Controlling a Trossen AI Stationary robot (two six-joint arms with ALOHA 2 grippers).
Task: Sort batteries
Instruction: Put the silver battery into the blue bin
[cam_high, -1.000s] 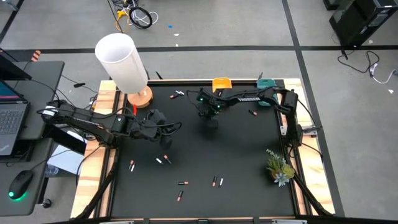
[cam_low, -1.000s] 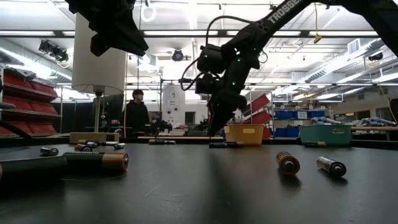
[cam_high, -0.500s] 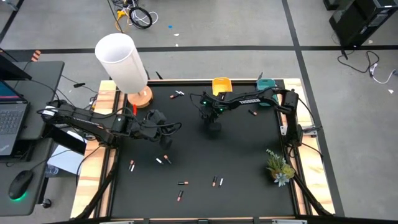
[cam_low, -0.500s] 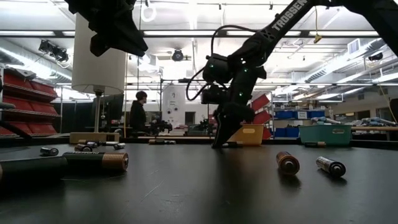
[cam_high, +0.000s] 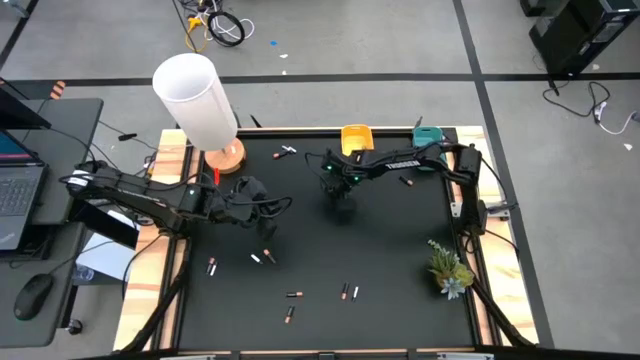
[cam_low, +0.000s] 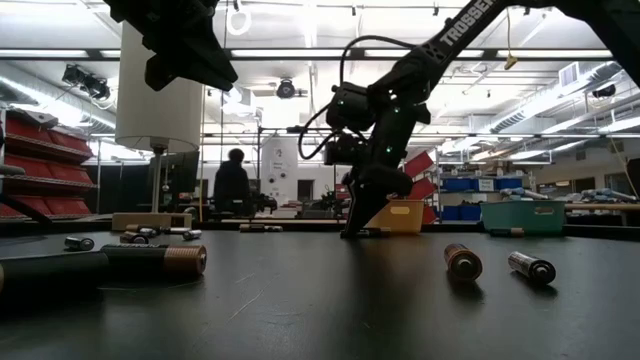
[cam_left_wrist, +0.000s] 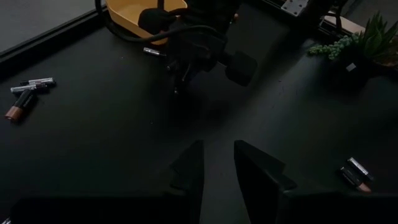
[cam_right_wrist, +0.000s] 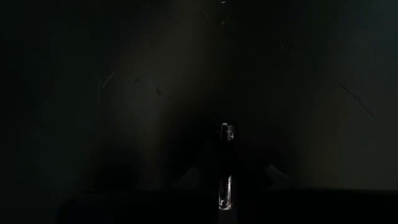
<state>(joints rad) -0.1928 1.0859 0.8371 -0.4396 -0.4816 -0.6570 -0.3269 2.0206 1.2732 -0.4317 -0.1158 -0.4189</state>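
Legible text, all views checked.

Low view: white capital letters on the link of the right arm (cam_low: 455, 32), running up along the link toward the top edge. Readable portion: "TROSSEN"; the final letter sits at the frame edge.

High view: a pale strip of lettering on the same arm link (cam_high: 399, 159), too small to read.

Left wrist view: batteries (cam_left_wrist: 32, 84) with pale wrappers, printing not legible.

Right wrist view: too dark, no text found.

Laptop (cam_high: 15, 190) at the table's left in the high view: screen content not legible.

No other labels, numbers or signs readable.
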